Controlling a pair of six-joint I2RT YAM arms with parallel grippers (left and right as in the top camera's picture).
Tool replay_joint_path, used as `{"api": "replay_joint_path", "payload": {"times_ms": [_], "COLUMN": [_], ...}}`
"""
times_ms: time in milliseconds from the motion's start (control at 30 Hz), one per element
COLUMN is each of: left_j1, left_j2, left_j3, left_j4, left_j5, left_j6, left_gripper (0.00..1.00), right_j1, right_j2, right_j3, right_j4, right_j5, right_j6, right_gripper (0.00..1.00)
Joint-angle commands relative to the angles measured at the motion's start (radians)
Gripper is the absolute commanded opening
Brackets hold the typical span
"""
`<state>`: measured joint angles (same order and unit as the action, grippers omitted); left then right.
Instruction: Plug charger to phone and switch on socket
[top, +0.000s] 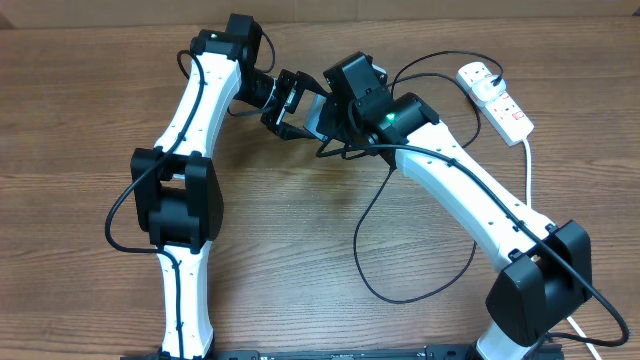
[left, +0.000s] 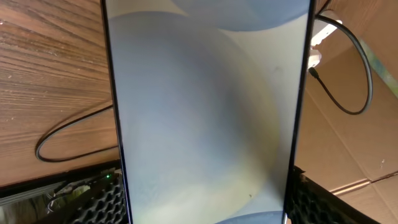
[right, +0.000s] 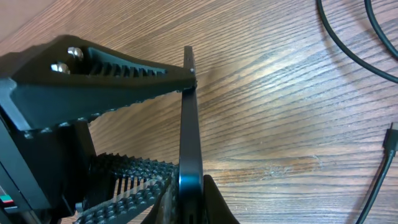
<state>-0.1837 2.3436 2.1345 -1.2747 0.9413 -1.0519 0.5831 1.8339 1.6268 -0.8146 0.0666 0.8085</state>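
Near the top centre of the overhead frame, the left claw (top: 285, 110) and the right claw (top: 335, 130) meet over the phone (right: 188, 143). The right one pinches it on edge above the surface (right: 280, 93), long axis running up the right wrist frame; the left's grip I cannot tell. The charger (top: 375, 250) tip (right: 390, 138) lies loose at right, unplugged. The socket (top: 497, 98) waits upper right, seemingly unswitched.

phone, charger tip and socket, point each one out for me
phone (left: 205, 112): left wrist view, on the middle of its flat face.
charger tip (right: 390, 138): right wrist view, on the small black connector at the cable's end.
socket (top: 496, 98): overhead view, on the white strip's top face.
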Motion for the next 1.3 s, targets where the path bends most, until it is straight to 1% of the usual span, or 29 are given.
{"api": "replay_joint_path", "payload": {"times_ms": [0, 33, 67, 133, 200, 233, 267, 300, 333, 400, 433, 467, 500, 567, 633, 767, 800, 867, 900, 933, 1000, 1067, 1200, 1267], "left_j1": [-0.002, 0.006, 0.011, 0.031, 0.056, 0.074, 0.088, 0.107, 0.11, 0.109, 0.108, 0.105, 0.105, 0.105, 0.101, 0.086, 0.084, 0.08, 0.077, 0.076, 0.072, 0.071, 0.071, 0.071], "left_j2": [0.0, 0.0, 0.0, 0.0, -0.003, -0.01, -0.019, -0.051, -0.066, -0.099, -0.111, -0.12, -0.127, -0.127, -0.127, -0.127, -0.127, -0.127, -0.127, -0.127, -0.127, -0.127, -0.127, -0.127], "left_j3": [0.03, 0.03, 0.03, 0.03, 0.031, 0.031, 0.031, 0.031, 0.031, 0.031, 0.031, 0.031, 0.031, 0.031, 0.031, 0.03, 0.03, 0.03, 0.03, 0.03, 0.03, 0.03, 0.03, 0.03], "left_j4": [0.034, 0.048, 0.053, 0.065, 0.078, 0.079, 0.079, 0.074, 0.071, 0.072, 0.077, 0.082, 0.114, 0.187, 0.238, 0.259, 0.259, 0.259, 0.259, 0.258, 0.258, 0.258, 0.258, 0.258], "left_j5": [-0.055, -0.091, -0.109, -0.124, -0.096, -0.06, -0.021, 0.037, 0.047, 0.047, 0.047, 0.047, 0.083, 0.127, 0.126, 0.114, 0.114, 0.108, 0.099, 0.1, 0.1, 0.1, 0.098, 0.09], "left_j6": [0.092, 0.161, 0.192, 0.282, 0.37, 0.416, 0.465, 0.579, 0.609, 0.617, 0.595, 0.563, 0.499, 0.42, 0.327, 0.125, 0.092, 0.04, -0.001, -0.068, -0.138, -0.182, -0.214, -0.221], "left_gripper": [0.83, 0.93, 0.99, 1.0, 1.0, 1.0, 1.0, 1.0, 1.0, 1.0, 1.0, 1.0, 0.99, 0.97, 0.88, 0.79, 0.74, 0.7, 0.69, 0.66, 0.62, 0.62, 0.59, 0.55], "right_j1": [-0.013, -0.034, -0.05, -0.076, -0.104, -0.121, -0.142, -0.181, -0.205, -0.254, -0.27, -0.311, -0.335, -0.356, -0.356, -0.341, -0.337, -0.327, -0.319, -0.306, -0.289, -0.273, -0.236, -0.221], "right_j2": [-0.003, -0.003, -0.004, -0.005, -0.005, -0.007, -0.009, -0.011, -0.011, -0.01, -0.01, -0.01, -0.01, -0.01, -0.01, -0.01, -0.01, -0.01, -0.01, -0.01, -0.01, -0.01, -0.01, -0.01], "right_j3": [0.028, 0.043, 0.056, 0.075, 0.092, 0.098, 0.1, 0.103, 0.103, 0.103, 0.103, 0.103, 0.103, 0.102, 0.102, 0.102, 0.102, 0.101, 0.101, 0.101, 0.101, 0.101, 0.101, 0.101], "right_j4": [0.01, -0.001, -0.015, -0.041, -0.068, -0.074, -0.072, -0.045, -0.013, 0.052, 0.074, 0.119, 0.13, 0.119, 0.118, 0.119, 0.121, 0.143, 0.161, 0.183, 0.189, 0.189, 0.193, 0.196], "right_j5": [0.011, 0.011, 0.011, 0.01, 0.006, -0.016, -0.065, -0.195, -0.285, -0.462, -0.515, -0.628, -0.678, -0.699, -0.701, -0.697, -0.697, -0.697, -0.697, -0.693, -0.644, -0.573, -0.474, -0.435], "right_j6": [-0.01, -0.01, -0.011, -0.024, -0.029, -0.029, -0.027, -0.02, -0.01, 0.063, 0.095, 0.198, 0.284, 0.409, 0.51, 0.677, 0.705, 0.75, 0.775, 0.807, 0.84, 0.854, 0.887, 0.903], "right_gripper": [0.04, 0.04, 0.04, 0.04, 0.04, 0.04, 0.04, 0.04, 0.04, 0.04, 0.04, 0.04, 0.04, 0.04, 0.04, 0.04, 0.04, 0.04, 0.04, 0.04, 0.04, 0.04, 0.04, 0.04]}}
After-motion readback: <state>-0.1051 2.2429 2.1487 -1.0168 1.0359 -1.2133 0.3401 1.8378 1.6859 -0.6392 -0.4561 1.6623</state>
